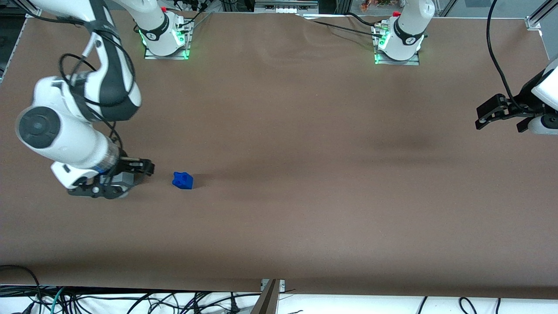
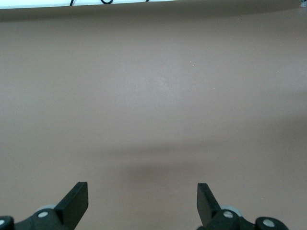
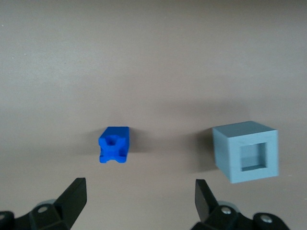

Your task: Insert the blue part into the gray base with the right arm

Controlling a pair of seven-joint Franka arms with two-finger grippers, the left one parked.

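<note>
I see the blue part (image 1: 182,180) lying on the brown worktop (image 1: 305,174), free of any grip, just beside the gripper (image 1: 133,176) on the side toward the parked arm's end. In the right wrist view the blue part (image 3: 114,144) sits ahead of the gripper's (image 3: 139,201) fingertips, apart from them, nearer one finger (image 3: 74,196) than the other. Its notched, knobby face is turned toward the wrist camera.

The gray base (image 3: 246,151) stands on the worktop ahead of the other finger, near the blue part but not touching it, with bare worktop between them. Its square recessed socket faces the wrist camera and holds nothing. From the front, I only catch a gray patch (image 1: 123,178) of the base tucked between the gripper's black fingers and largely hidden by them.

The gripper hangs high over the worktop at the working arm's end, its fingers spread wide and holding nothing. The right arm (image 1: 69,126) bends down over it from above.
</note>
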